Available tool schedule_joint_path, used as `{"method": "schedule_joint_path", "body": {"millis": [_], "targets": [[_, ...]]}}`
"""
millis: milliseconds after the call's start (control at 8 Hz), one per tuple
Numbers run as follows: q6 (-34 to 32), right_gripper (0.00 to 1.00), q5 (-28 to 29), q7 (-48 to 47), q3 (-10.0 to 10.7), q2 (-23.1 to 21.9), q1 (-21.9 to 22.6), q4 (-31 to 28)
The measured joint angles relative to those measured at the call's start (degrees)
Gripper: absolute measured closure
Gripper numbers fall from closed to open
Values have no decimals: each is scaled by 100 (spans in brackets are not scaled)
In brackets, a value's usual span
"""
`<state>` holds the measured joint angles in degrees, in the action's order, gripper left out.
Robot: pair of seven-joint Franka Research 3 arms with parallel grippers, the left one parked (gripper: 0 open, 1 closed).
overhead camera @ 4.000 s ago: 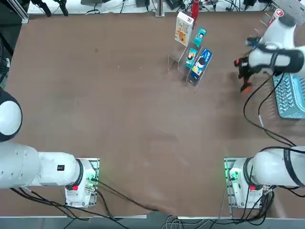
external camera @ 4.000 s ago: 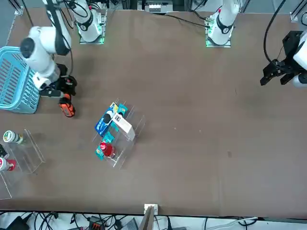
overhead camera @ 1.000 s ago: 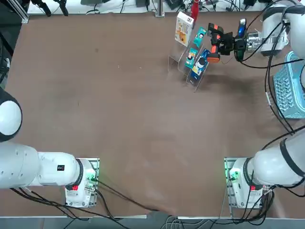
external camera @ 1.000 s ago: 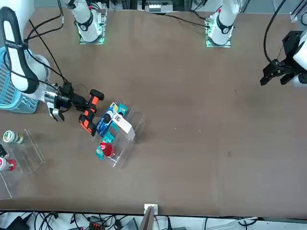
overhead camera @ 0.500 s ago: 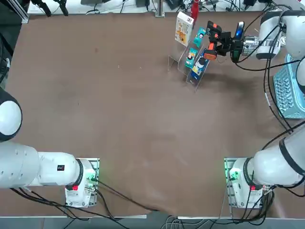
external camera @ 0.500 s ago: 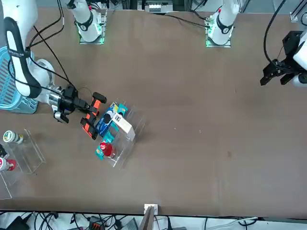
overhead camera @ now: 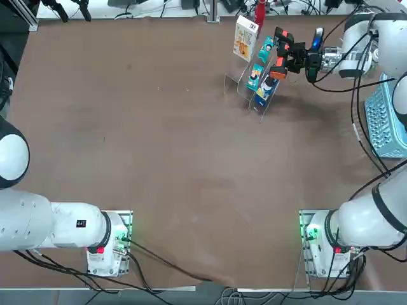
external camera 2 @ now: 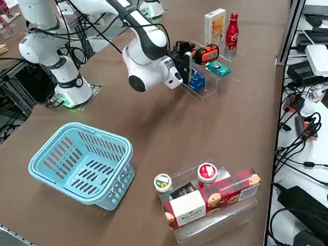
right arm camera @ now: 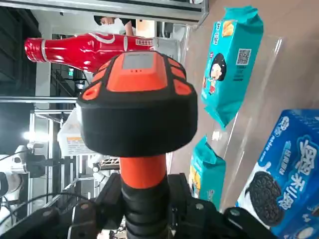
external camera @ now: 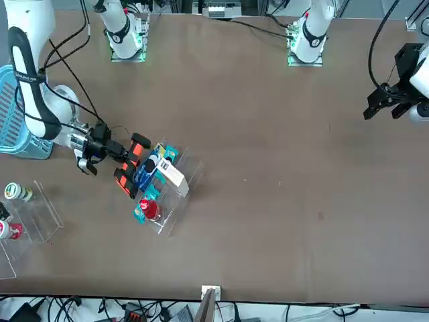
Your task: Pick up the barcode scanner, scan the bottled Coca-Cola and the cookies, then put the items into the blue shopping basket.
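Fingers (right arm camera: 149, 209) grip barcode scanner (right arm camera: 137, 104); side view: blue shopping basket (external camera 2: 81, 162).

A wide brown table (overhead camera: 159, 159) is carrying a light blue slotted plastic basket (external camera 2: 81, 162) at lower left and two clear acrylic display racks (external camera 2: 211, 80), upper right and lower right.

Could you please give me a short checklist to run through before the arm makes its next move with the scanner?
1. Right gripper shut on the black pistol-shaped barcode scanner with orange trim: ok.
2. Scanner head faces the slim red Coca-Cola bottle: ok.
3. Bottle upright at the far end of the clear plastic rack: ok.
4. Tall white cookie box with the yellow-orange picture upright beside the bottle: ok.
5. Scanner clear of the blue packet and teal packets on the rack: cannot tell.
6. Light blue slotted shopping basket open and empty: ok.
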<state>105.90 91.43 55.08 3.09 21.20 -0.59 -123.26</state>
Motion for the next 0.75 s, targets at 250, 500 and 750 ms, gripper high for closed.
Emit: {"method": "schedule_joint_path", "body": {"millis": [250, 500, 750], "targets": [[93, 56, 159, 85, -86, 26, 47, 0], [180, 56, 197, 163, -135, 58, 105, 0], [183, 56, 200, 231, -138, 97, 105, 1]]}}
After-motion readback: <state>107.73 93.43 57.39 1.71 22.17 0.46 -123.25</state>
